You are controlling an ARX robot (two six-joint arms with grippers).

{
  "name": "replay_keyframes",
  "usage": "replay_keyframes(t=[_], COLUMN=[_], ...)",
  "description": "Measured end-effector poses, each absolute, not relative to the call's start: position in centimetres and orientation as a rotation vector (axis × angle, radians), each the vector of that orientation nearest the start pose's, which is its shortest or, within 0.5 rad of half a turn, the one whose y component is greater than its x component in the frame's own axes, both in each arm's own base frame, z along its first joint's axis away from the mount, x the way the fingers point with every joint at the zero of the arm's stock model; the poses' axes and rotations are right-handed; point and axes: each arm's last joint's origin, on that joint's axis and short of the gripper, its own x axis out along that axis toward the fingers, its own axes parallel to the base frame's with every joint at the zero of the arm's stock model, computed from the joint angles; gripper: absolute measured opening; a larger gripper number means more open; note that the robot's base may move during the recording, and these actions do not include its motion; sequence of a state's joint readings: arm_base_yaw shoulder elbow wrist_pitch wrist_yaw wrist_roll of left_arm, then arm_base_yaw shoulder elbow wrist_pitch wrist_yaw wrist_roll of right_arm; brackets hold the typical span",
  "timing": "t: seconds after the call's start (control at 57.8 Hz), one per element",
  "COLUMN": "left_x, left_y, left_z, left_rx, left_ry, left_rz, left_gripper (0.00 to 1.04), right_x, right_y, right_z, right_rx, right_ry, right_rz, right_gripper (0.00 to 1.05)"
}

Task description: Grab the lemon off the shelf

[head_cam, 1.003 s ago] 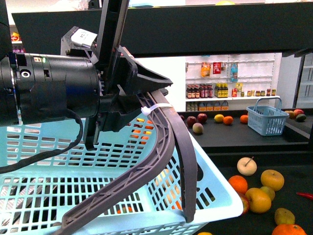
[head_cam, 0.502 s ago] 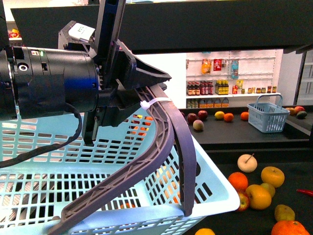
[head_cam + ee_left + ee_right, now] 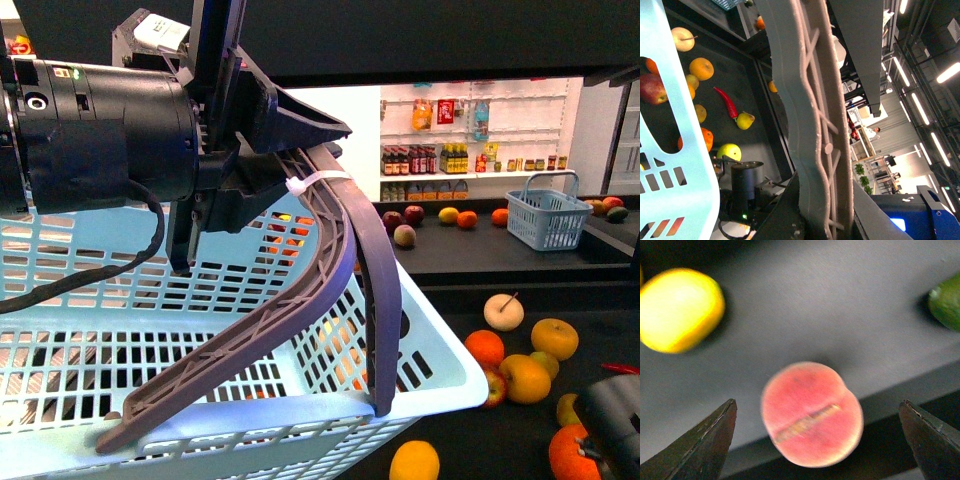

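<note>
Three cameras are crowding one fruit display.
The front camera is looking forward from the robot's body, almost against the left arm's black cylindrical wrist housing [image 3: 100,140] and the pale-blue slotted plastic basket [image 3: 420,350], with the black metal tiered shelf [image 3: 500,270] showing from 3 to 5 o'clock. The left wrist camera is peering closely along the grey ribbed plastic handle [image 3: 810,125] and is sharing handle, basket wall and dark fruit-strewn tray [image 3: 735,75] with the front view. The right wrist camera is facing down, close over a dark grey flat surface [image 3: 830,305], past the right gripper [image 3: 817,435], whose black fingertips [image 3: 700,450] are framing it at 7 and 5 o'clock.
</note>
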State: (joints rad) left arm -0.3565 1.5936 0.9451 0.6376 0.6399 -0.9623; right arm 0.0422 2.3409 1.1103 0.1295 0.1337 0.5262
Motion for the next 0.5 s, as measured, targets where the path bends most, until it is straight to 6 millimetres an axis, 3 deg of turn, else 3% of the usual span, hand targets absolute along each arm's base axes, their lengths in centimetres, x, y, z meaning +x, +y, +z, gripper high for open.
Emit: replay_keyframes(t=[0.19, 0.502], left_x=[32.1, 32.1], left_y=[-13.8, -13.8], left_z=[26.6, 26.6], left_rx=[-0.88, -0.881], left_ry=[0.488, 0.488], left_rz=[-0.911, -0.91], left_gripper=[0.1, 0.1], right_x=[41.1, 43.8], right_y=[3.2, 4.8], right_z=[0.5, -2.7], right_rx=[0.465, 0.64], right_ry=[0.995, 1.033], right_rz=[-0.34, -0.404], right_gripper=[0.97, 0.97])
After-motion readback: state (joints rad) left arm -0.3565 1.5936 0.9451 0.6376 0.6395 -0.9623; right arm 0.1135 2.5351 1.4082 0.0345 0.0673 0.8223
